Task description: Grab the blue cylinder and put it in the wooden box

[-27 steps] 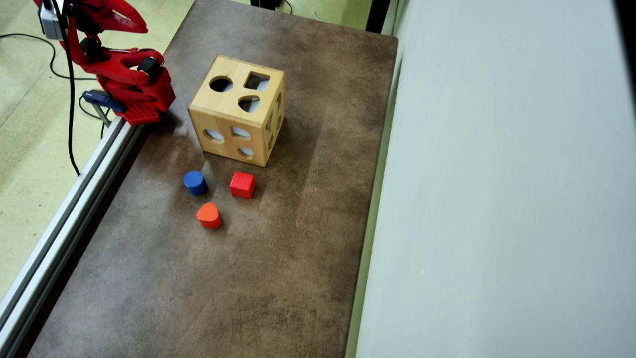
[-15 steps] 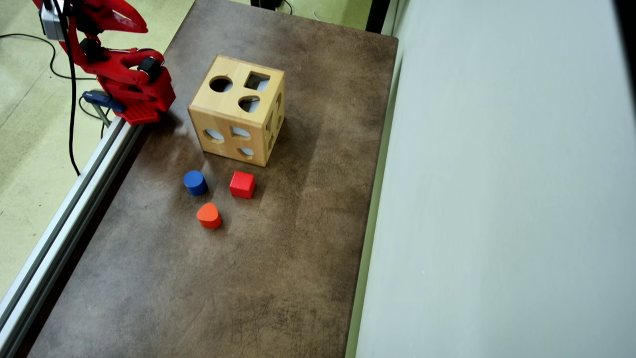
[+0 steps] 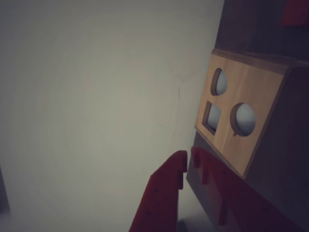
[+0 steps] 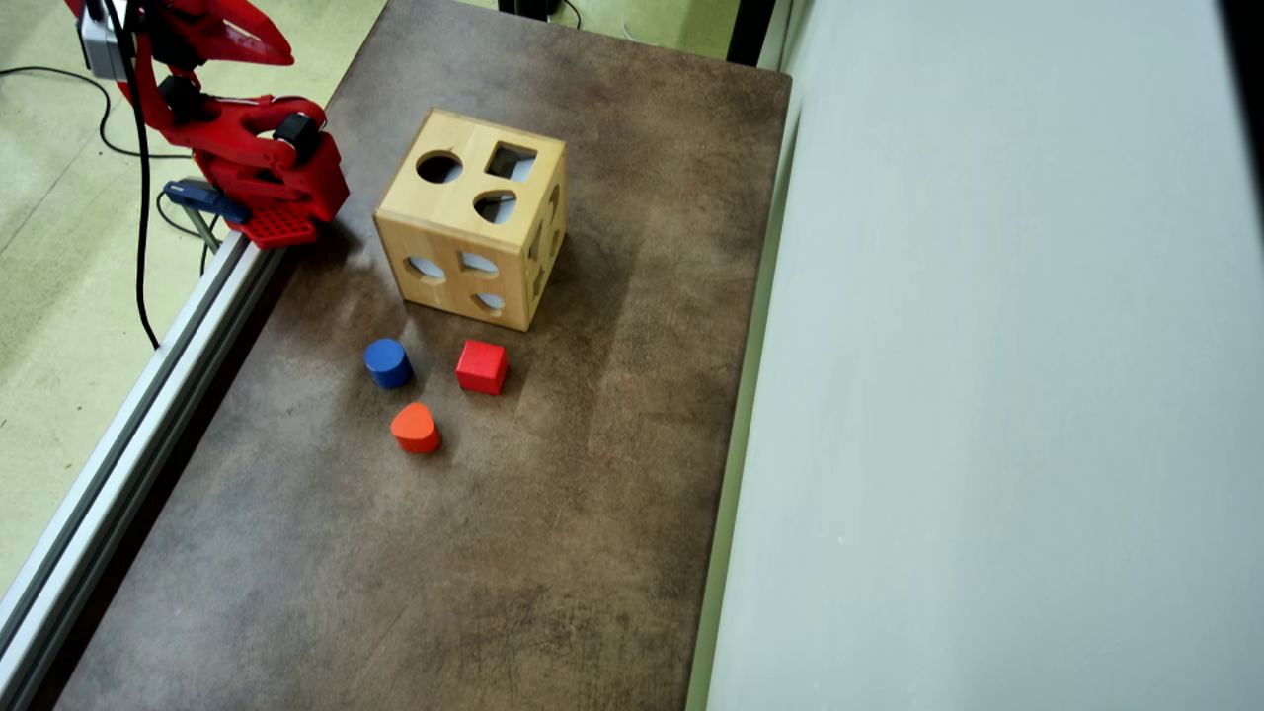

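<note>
the end effector had its fingers together, empty, beside the wooden box; the blue cylinder stood untouched on the bench.

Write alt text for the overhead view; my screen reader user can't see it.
A wooden box with cut-out holes stands on a brown table; in front lie a blue cylinder, red cube and orange block. A red arm sits folded at top left.

No readable text is showing in either view. Nothing near the claw is carrying labels, brands or numbers.
</note>
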Robot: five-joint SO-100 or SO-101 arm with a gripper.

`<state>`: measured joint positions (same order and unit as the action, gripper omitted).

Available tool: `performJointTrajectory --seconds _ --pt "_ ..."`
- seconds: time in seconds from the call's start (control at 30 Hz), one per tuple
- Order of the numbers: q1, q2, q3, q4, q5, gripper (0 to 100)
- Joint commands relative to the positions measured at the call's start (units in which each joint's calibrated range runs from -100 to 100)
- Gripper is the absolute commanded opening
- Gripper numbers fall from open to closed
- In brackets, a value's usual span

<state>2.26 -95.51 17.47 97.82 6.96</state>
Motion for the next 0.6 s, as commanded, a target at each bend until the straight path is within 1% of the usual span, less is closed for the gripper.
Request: performJointTrajectory --seconds 0.0,0.3,0.57 --pt "-0.3 0.7 0.1 0.4 0.0 3" --pt "0.3 1.5 0.0 0.4 0.3 3" --pt "0.4 12.7 -1.3 0.3 0.0 3"
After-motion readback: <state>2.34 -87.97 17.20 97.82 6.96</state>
